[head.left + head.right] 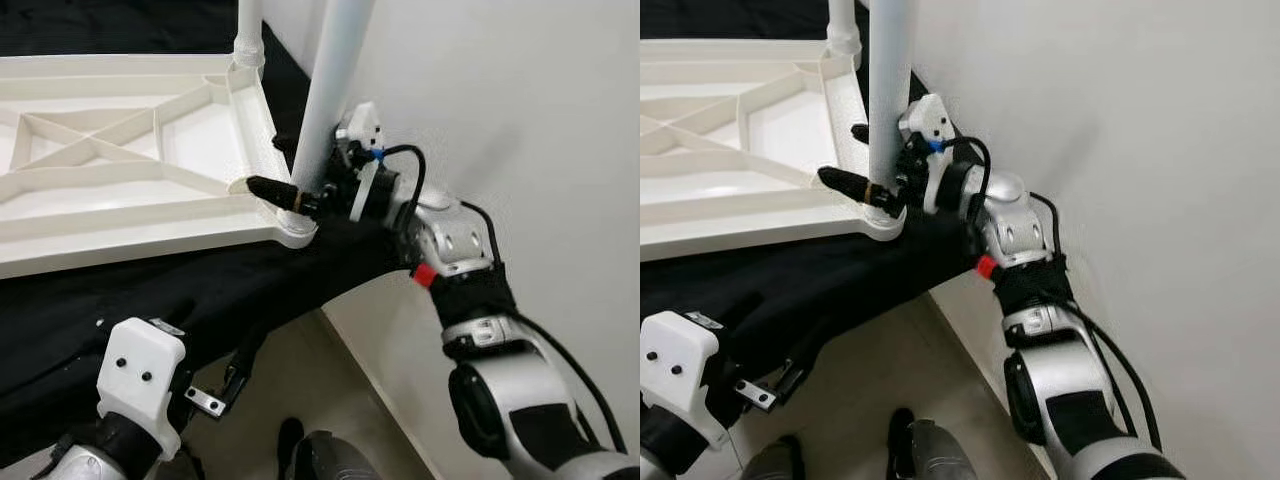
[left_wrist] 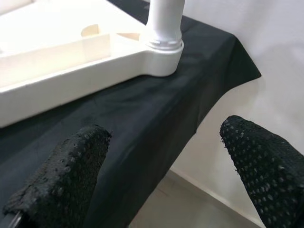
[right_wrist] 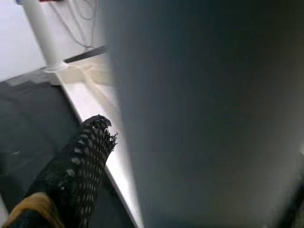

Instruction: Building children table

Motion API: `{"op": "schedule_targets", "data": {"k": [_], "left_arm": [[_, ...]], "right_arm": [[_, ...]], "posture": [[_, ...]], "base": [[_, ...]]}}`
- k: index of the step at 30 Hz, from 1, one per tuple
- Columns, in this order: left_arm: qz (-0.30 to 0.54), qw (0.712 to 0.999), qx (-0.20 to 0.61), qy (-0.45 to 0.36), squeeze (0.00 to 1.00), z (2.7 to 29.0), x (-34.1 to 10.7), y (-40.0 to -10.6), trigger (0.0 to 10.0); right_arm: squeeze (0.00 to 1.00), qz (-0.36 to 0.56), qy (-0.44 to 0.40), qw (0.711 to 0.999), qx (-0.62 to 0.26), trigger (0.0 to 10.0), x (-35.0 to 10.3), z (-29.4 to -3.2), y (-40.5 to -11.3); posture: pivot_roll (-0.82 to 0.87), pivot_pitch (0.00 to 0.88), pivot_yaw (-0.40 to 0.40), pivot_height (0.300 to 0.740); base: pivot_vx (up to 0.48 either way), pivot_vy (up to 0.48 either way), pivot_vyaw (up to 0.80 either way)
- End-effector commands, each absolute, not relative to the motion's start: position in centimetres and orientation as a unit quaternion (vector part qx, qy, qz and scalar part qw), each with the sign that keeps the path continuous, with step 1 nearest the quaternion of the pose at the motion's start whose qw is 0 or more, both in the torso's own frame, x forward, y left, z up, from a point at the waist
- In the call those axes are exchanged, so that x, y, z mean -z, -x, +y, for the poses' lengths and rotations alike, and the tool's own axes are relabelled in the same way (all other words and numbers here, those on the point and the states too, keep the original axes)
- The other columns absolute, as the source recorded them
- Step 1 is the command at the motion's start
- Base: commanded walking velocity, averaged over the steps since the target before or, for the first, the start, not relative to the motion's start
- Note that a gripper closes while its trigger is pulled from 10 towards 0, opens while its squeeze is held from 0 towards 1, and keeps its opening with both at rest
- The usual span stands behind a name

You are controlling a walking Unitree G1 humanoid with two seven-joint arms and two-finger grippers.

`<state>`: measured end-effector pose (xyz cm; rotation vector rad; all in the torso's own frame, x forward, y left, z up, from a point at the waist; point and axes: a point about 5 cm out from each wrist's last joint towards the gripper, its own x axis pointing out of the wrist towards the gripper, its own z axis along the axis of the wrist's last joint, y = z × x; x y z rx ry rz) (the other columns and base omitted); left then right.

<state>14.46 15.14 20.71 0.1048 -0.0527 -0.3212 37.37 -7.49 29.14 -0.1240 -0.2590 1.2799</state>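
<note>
The white children's table top lies upside down on a black cloth, ribs facing up. A white table leg stands upright in the near right corner socket. A second leg stands in the far corner. My right gripper reaches in from the wall side and is open around the near leg just above the socket; one black finger shows in front of it. My left gripper is open and empty near the cloth's edge, facing that corner socket.
The black cloth covers the work surface and hangs over its front edge. A white wall stands close on the right, just behind my right arm. Pale floor lies below, with my own feet at the bottom.
</note>
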Motion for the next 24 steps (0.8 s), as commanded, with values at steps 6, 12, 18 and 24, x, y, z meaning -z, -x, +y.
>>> {"op": "schedule_targets", "data": {"k": [6, 12, 18, 24], "left_arm": [[-0.016, 0.987, 0.155, -0.052, 0.0, 15.6, -20.4, -13.6, 10.0], [-0.016, 0.986, 0.151, -0.062, 0.0, 16.0, -20.5, -13.6, 10.0], [-0.026, 0.984, 0.165, -0.067, 0.0, 15.7, -20.9, -14.1, 10.0], [-0.039, 0.982, 0.173, -0.066, 0.0, 15.2, -21.3, -14.6, 10.0]], "right_arm": [[0.0, -0.069, 0.088, 0.71, -0.695, 10.0, -28.7, -9.0, -37.3], [0.0, -0.091, 0.079, 0.718, -0.685, 0.0, -30.0, -9.6, -37.8], [0.0, -0.097, 0.064, 0.773, -0.624, 0.0, -28.5, -11.5, -38.4], [0.0, 0.056, 0.119, 0.961, -0.242, 0.0, -21.1, -13.6, -39.9]], "posture": [[0.27, 0.414, -0.218, 0.74], [0.27, 0.392, -0.201, 0.74], [0.22, 0.349, -0.191, 0.74], [0.2, 0.301, -0.208, 0.74]], "base": [[0.0, 0.0, 0.0], [0.0, 0.0, 0.0], [0.0, 0.0, 0.0], [0.0, 0.0, 0.0]]}}
